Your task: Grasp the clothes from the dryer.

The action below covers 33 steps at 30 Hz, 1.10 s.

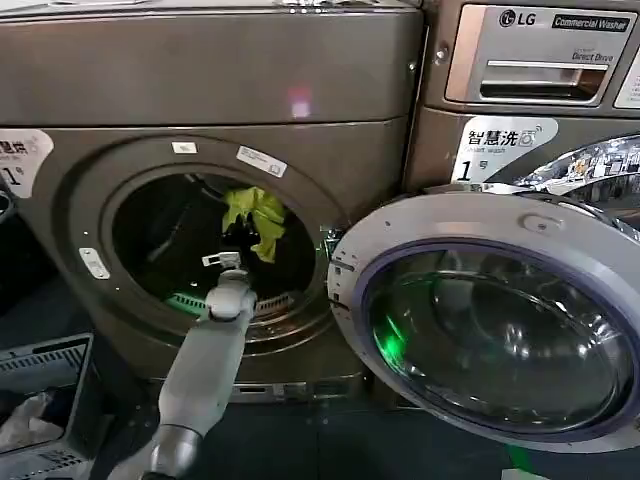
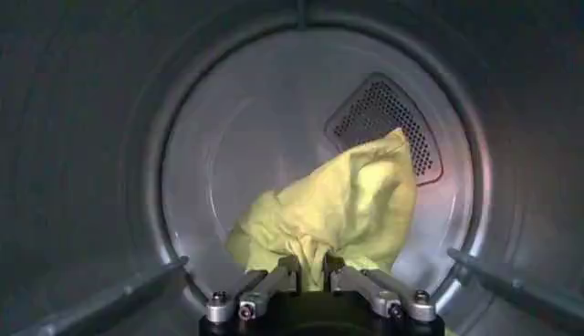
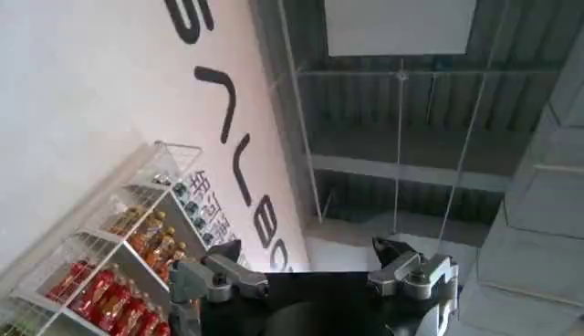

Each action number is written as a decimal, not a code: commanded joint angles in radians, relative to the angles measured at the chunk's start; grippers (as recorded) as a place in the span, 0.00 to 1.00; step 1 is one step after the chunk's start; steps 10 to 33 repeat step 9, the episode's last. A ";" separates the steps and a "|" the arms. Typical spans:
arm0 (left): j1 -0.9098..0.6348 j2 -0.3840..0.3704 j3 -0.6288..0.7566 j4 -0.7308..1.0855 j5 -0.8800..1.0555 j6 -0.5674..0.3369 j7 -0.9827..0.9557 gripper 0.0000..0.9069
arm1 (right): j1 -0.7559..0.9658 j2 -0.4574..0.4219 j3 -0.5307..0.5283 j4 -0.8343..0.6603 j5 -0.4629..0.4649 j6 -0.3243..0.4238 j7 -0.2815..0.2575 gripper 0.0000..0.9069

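left pincer pinches the clothes inside the dryer; right pincer spread.

yellow-green clothes bunched, inside open dryer

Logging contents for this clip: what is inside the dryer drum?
Inside the dryer: the clothes, pinched by the left gripper, with a perforated vent behind. The clothes hide the drum's lower back wall.

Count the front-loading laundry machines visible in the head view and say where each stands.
2. The dryer stands left, porthole open, the left gripper inside clamping the clothes. The LG washer stands right, behind the swung-open door.
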 commanded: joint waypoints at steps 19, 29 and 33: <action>0.001 0.003 0.000 -0.002 0.009 0.006 0.016 0.00 | 0.001 -0.005 0.002 -0.001 0.000 -0.002 -0.002 1.00; 0.001 0.003 0.000 -0.002 0.009 0.006 0.016 0.00 | 0.001 -0.005 0.002 -0.001 0.000 -0.002 -0.002 1.00; 0.001 0.003 0.000 -0.002 0.009 0.006 0.016 0.00 | 0.001 -0.005 0.002 -0.001 0.000 -0.002 -0.002 1.00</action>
